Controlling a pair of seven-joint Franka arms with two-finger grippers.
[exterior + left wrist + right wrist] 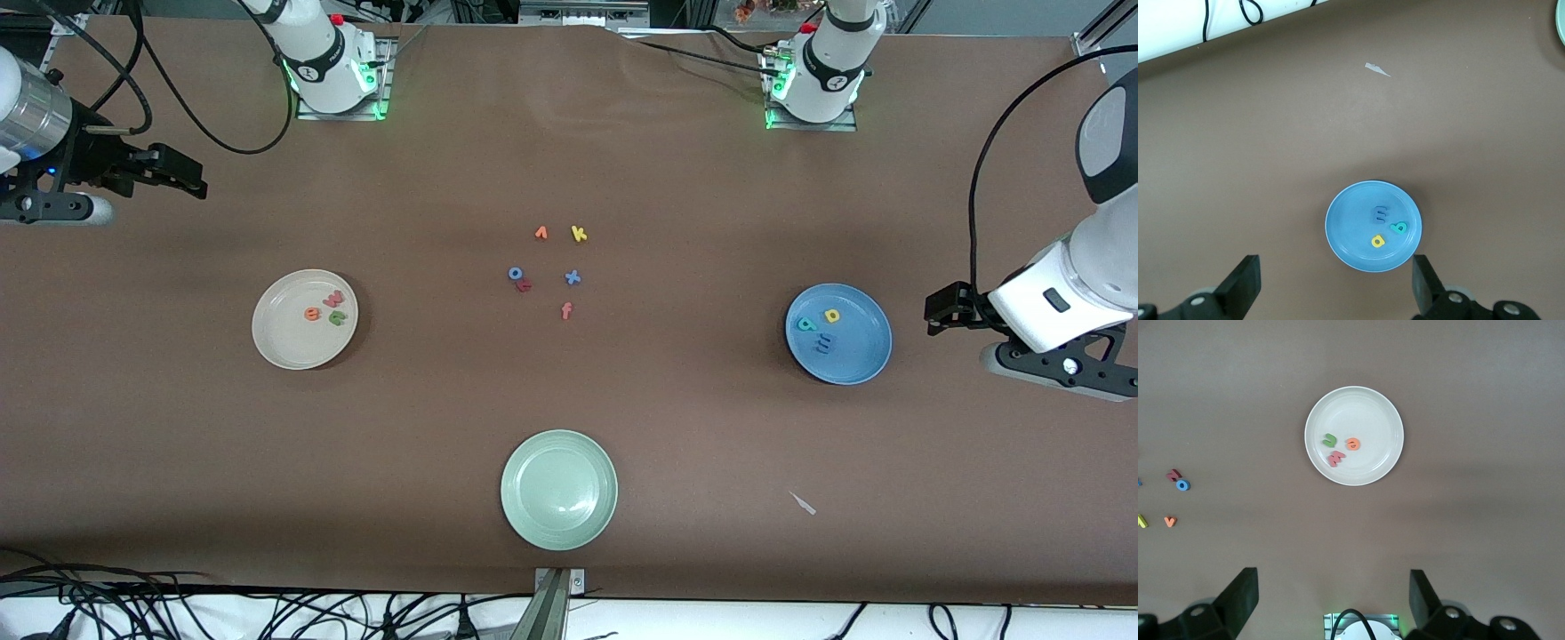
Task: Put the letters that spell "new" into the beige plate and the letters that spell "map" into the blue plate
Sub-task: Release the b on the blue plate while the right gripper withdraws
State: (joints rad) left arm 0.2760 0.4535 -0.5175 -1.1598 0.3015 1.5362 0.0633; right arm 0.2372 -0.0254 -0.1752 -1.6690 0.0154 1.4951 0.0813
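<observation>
The beige plate [284, 342] [1371, 413] holds a pinkish-red w [333, 299] [1336, 458], an orange e [312, 313] [1352, 443] and a green n [337, 316] [1329, 440]. In the blue plate [858, 351] [1351, 227] lie a yellow p [832, 316] [1377, 241], a teal a [806, 324] [1398, 228] and a blue m [825, 342] [1379, 214]. My left gripper [935, 311] [1335, 273] hangs open and empty over the table beside the blue plate, toward the left arm's end. My right gripper [197, 176] [1331, 583] hangs open and empty over the right arm's end of the table.
Loose letters lie mid-table: an orange v [540, 233], yellow k [579, 234], blue o [515, 274], blue x [573, 277], pinkish-red f [566, 310] and another reddish letter [523, 285]. A pale green plate [533, 516] sits near the front edge, a paper scrap [803, 503] beside it.
</observation>
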